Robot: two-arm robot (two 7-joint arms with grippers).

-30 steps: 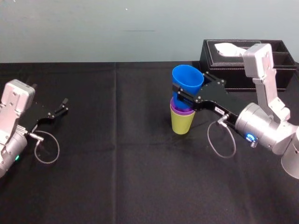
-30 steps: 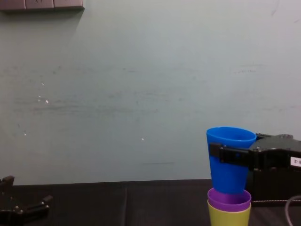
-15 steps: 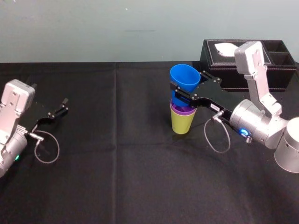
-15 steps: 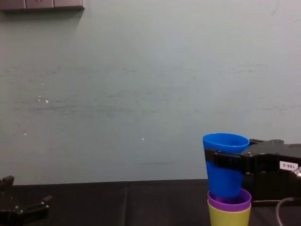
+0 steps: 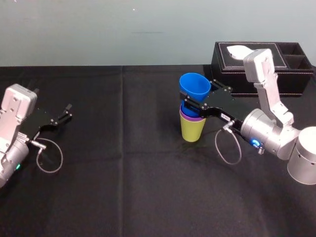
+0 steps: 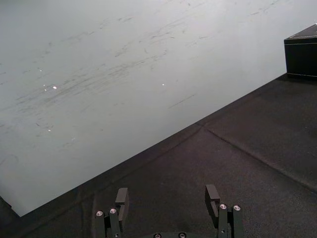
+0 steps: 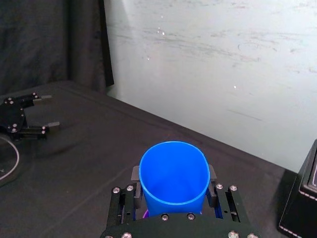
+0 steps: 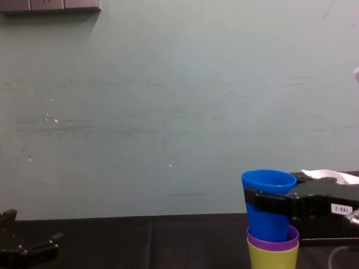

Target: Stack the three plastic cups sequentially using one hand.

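Head view: right hand (image 5: pixel 197 97) grips the blue cup (image 5: pixel 194 85), whose base sits inside the purple cup (image 5: pixel 190 117) nested in the yellow-green cup (image 5: pixel 192 131); left hand (image 5: pixel 62 115) open, well apart.

Right gripper (image 8: pixel 269 202): I am clasping the blue cup (image 8: pixel 268 225).
Blue cup: is sitting in the purple cup (image 8: pixel 272 243).

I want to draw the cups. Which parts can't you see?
The purple cup: head view, body hidden inside the yellow-green cup and under the blue cup.
The yellow-green cup's base: chest view, cut off by the bottom edge.
The blue cup's bottom: chest view, sunk inside the purple cup; the right gripper wraps its middle.
The left gripper rests open, far aside.
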